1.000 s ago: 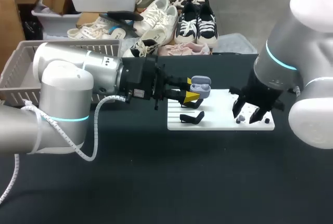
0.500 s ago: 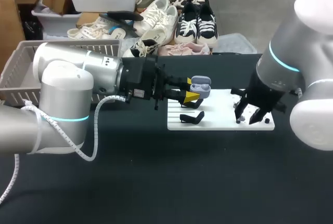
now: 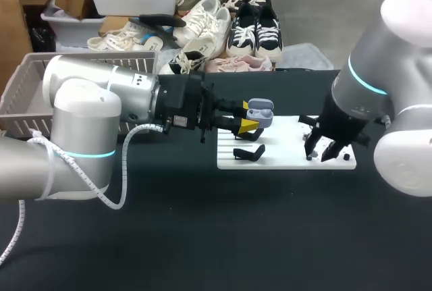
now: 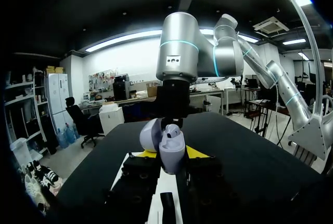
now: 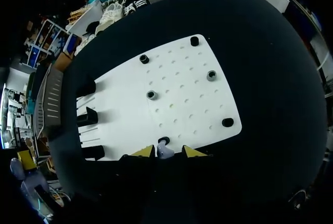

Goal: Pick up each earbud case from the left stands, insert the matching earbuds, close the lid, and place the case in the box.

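Earbud case (image 3: pixel 260 113), pale lavender-grey, is off the stands and held above the left end of the white board (image 3: pixel 283 161). It sits between the two yellow-tipped fingers of the left gripper (image 3: pixel 248 116). In the left wrist view, the case (image 4: pixel 170 150) stands upright with its lid swung open and tilted back. The left gripper (image 4: pixel 171 154) has closed onto the lower shell from both sides, with a yellow tip showing on each flank. One rounded form can be seen in the open case, though it is not clear whether it is an earbud.

The left arm reaches in level from the left side of the table. Behind it stands a pale slatted basket (image 3: pixel 27 82).

On the left part of the board, below the held case, is a black stand (image 3: pixel 248 152). The right wrist view shows a row of these stands (image 5: pixel 87 116) along that end of the board (image 5: pixel 182 94). Several small black cups (image 5: pixel 210 75) are spread over the rest of its surface.

The right gripper (image 3: pixel 322 150) hangs low over the right part of the board. In its own wrist view, a small pale earbud (image 5: pixel 165 154) shows right at the right gripper (image 5: pixel 167 153), just beside a black cup on the board's near edge. It cannot be told whether this gripper actually has hold of the earbud.
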{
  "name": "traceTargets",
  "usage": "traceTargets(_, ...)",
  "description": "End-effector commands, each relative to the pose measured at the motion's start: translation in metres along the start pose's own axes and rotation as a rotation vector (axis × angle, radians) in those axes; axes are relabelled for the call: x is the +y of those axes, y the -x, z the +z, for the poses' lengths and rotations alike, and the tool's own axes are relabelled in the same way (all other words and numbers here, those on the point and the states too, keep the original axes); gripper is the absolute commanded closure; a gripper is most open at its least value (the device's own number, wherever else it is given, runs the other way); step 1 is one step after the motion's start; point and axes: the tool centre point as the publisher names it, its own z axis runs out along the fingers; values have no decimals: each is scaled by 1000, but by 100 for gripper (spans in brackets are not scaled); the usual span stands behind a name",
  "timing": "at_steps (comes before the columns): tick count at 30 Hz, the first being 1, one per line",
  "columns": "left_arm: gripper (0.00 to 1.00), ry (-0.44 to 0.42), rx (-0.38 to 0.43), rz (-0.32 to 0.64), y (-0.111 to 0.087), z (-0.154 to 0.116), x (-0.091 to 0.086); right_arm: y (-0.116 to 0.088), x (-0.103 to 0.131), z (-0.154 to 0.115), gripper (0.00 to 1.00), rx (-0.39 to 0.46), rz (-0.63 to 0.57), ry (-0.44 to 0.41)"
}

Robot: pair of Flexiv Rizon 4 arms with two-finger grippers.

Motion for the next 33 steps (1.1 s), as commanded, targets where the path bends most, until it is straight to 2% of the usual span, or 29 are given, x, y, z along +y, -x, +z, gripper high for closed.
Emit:
traceTargets(1,100,-1,1,0,0,0,0,1,1,3,70,5,-1,-1)
traceTargets(9,100,-1,1,0,0,0,0,2,2,4,75,10,-5,0)
traceTargets(10,100,-1,1,0,0,0,0,2,2,4,89,11,-5,0)
traceTargets(12,100,-1,1,0,0,0,0,2,2,4,100,14,-5,0)
traceTargets(24,100,-1,1,0,0,0,0,0,2,-1,100,13,-22,-9)
traceTargets(33,100,-1,1,0,0,0,0,-3,1,-23,100,-10,-22,16)
